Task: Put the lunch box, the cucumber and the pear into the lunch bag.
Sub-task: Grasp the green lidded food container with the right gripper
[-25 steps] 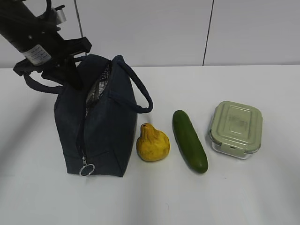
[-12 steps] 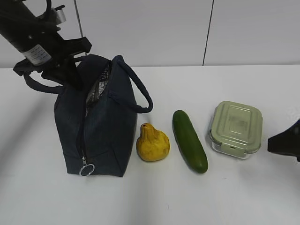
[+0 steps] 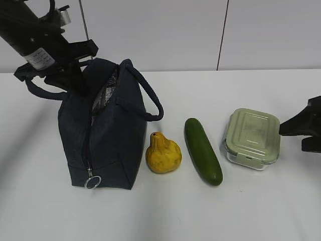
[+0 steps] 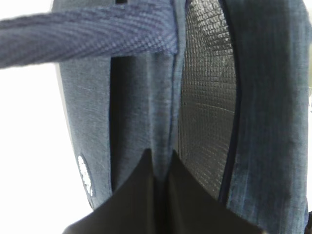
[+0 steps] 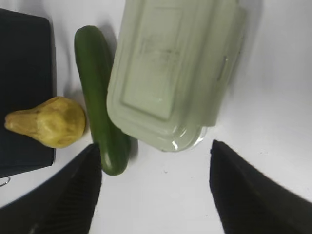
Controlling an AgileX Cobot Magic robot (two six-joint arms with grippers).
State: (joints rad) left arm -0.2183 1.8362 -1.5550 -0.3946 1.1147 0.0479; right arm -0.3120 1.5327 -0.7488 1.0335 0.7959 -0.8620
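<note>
Even, bright, diffuse light fills the exterior view, and the white counter (image 3: 165, 211) reads almost overexposed, with only soft, short shadows beside the lunch bag (image 3: 108, 135), the pear (image 3: 163, 153) and the cucumber (image 3: 202, 149). A faint grey shadow spreads left of the bag. The left wrist view is sharp on the bag's weave but blurred on the near handle (image 4: 87, 36) and on the dark left tool (image 4: 161, 195). In the right wrist view the right tool (image 5: 156, 195) is soft-edged, and the lunch box (image 5: 173, 73) lid shows mild glare along its rim.
</note>
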